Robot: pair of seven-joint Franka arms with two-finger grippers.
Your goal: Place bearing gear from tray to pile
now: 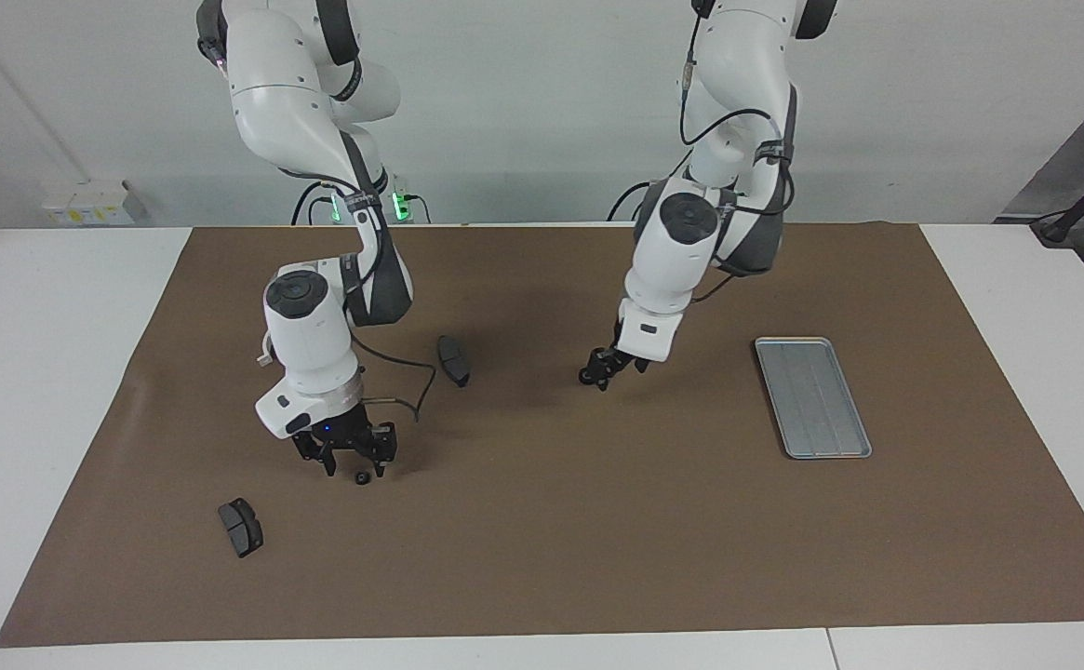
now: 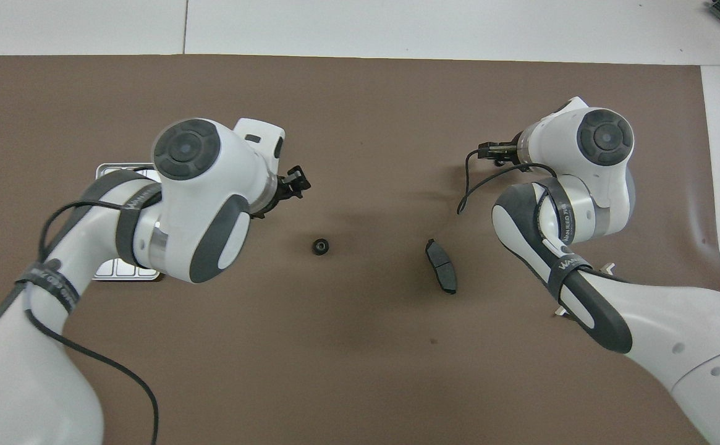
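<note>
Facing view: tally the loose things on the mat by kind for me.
Tray: 1
Brake pads: 2
Black gears: 2
White bracket, mostly hidden: 1
Total: 6

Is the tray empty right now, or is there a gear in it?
Empty. In the facing view the tray shows only its bare ridged floor inside the rim, with no part lying in it.
</note>
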